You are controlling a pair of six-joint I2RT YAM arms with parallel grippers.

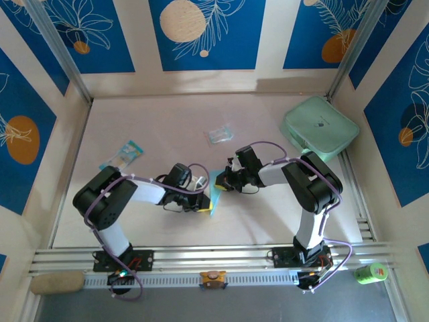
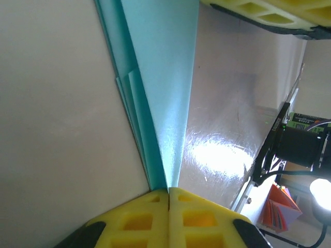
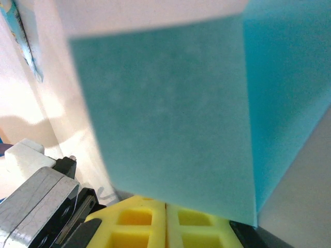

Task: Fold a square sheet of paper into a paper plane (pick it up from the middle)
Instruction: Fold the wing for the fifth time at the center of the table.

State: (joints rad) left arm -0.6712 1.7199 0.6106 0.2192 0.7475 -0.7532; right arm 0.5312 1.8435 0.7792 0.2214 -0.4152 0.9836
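— What colour is your paper (image 2: 165, 77)?
— Plain light blue (teal in shade). Your finger pads (image 2: 137, 222) are yellow.
— And at the worktop's far right corner?
— Your case (image 1: 320, 127) there is mint green. The walls (image 1: 208, 33) are blue panels with white leaf lines and orange discs.

Two matching arms on show here. The left arm (image 1: 144, 193) has chunky black joint housings with smooth white links between them, and the right arm (image 1: 310, 225) is built just the same. A thin lilac cable (image 1: 268, 143) loops loosely along each one. Each arm sits on a black base plate (image 1: 120, 260). Up close, the left gripper (image 2: 169, 192) wears bright yellow pads (image 2: 137, 221) moulded with square pockets, framed in black. The right gripper (image 3: 165, 207) has the same yellow, pocketed look.
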